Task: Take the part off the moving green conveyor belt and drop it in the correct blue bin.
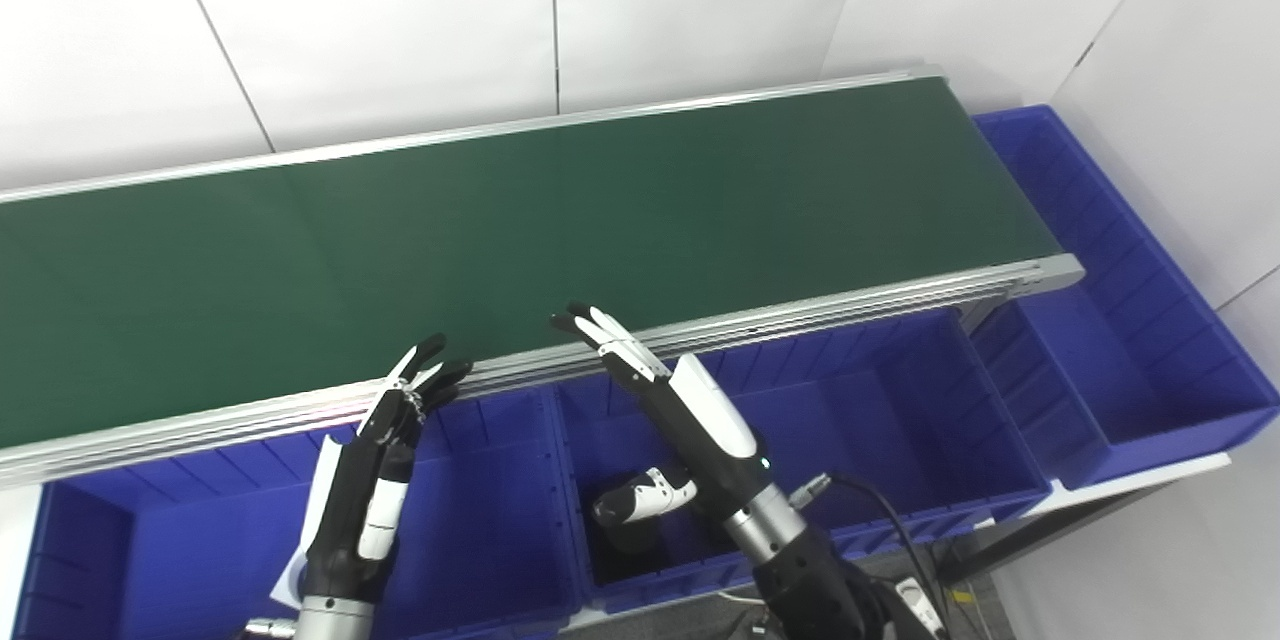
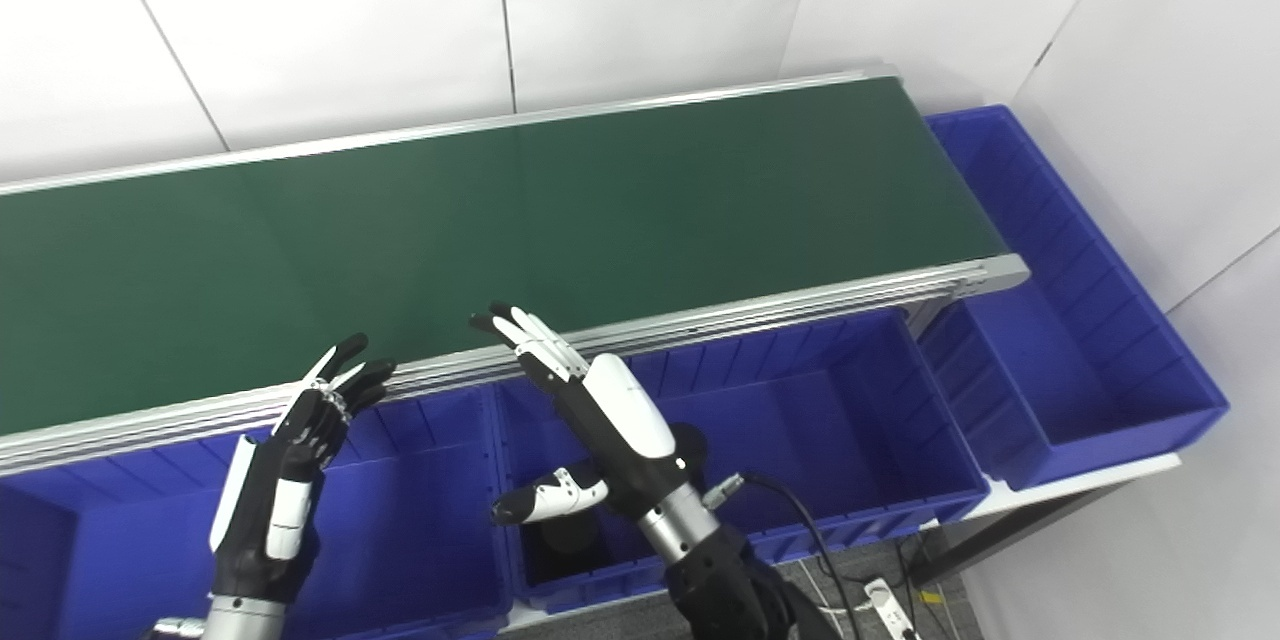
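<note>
Here, one green conveyor belt (image 1: 500, 230), no part visible on it. Three blue bins (image 1: 880, 410) along near edge and right end. Left hand (image 1: 375, 480), right hand (image 1: 690, 420): fingers apart, holding nothing.

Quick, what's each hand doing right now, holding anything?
Left hand: open, holding nothing.
Right hand: open, fingers stretched out, holding nothing.

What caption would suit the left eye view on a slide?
Both hands, left and right, hover open over blue bins beside a green conveyor belt with no part on it.
</note>
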